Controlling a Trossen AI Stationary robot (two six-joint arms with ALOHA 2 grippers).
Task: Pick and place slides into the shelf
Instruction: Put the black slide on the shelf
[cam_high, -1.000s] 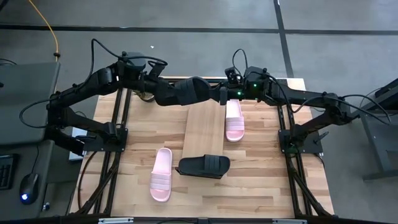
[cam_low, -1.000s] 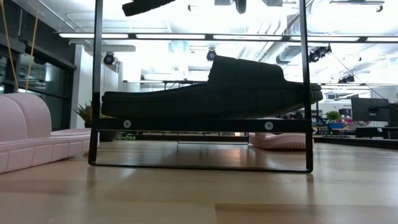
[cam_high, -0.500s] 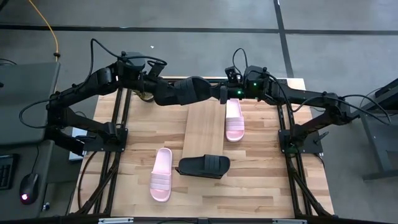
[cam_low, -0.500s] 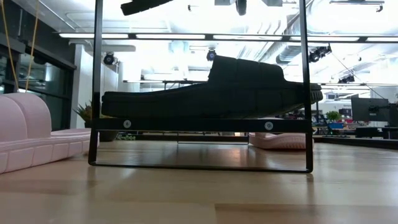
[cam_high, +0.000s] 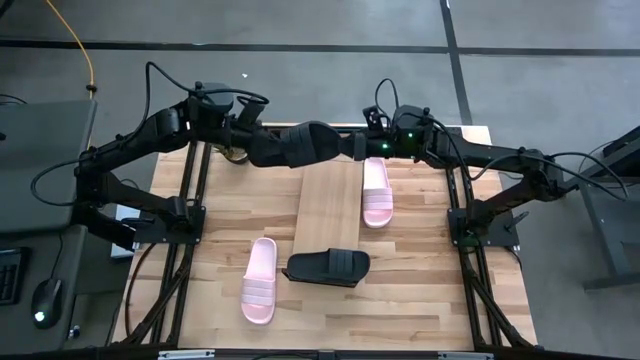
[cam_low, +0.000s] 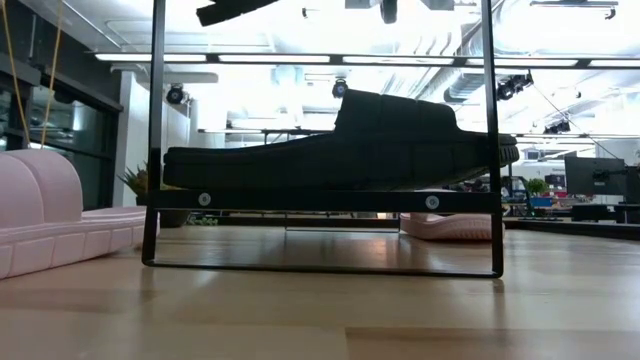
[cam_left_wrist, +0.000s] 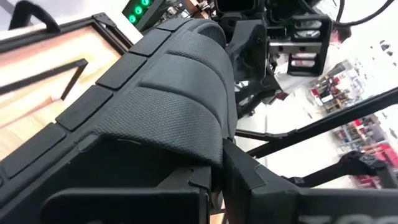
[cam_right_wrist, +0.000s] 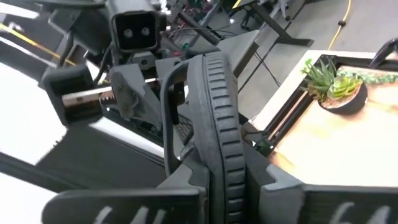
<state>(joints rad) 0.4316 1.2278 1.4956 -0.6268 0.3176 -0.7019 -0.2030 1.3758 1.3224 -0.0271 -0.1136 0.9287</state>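
A black slide (cam_high: 300, 145) hangs in the air over the table's far edge, past the shelf's (cam_high: 328, 205) far end, and shows at the low view's top (cam_low: 235, 10). My left gripper (cam_high: 258, 148) is shut on its left end and my right gripper (cam_high: 357, 148) on its right end. A second black slide (cam_high: 328, 267) lies across the shelf's near end (cam_low: 330, 150). One pink slide (cam_high: 376, 192) lies sole-down on the table right of the shelf. Another pink slide (cam_high: 259, 280) lies near left. My left gripper pinches the slide's left end (cam_left_wrist: 186, 168) between its two fingers, coming level from the table's left, along the slide. The strap (cam_left_wrist: 174, 93) bulges just beyond the fingers. The slide is lifted clear. My right gripper pinches the slide's right end between its two fingers, coming level from the table's right, along the slide. The ribbed edge of the sole (cam_right_wrist: 221, 143) runs out from between the fingers (cam_right_wrist: 186, 180). The slide is clear of the table.
A small potted plant (cam_right_wrist: 336, 87) stands at the table's far left corner. Black frame rails (cam_high: 190, 200) (cam_high: 462, 215) run along both table sides. Bare wood lies at the near edge (cam_high: 400, 310).
My right gripper has shut on the right end of the held black slide. It has turned a little with the slide, and neither gripper has shifted place. The other slides lie as before.
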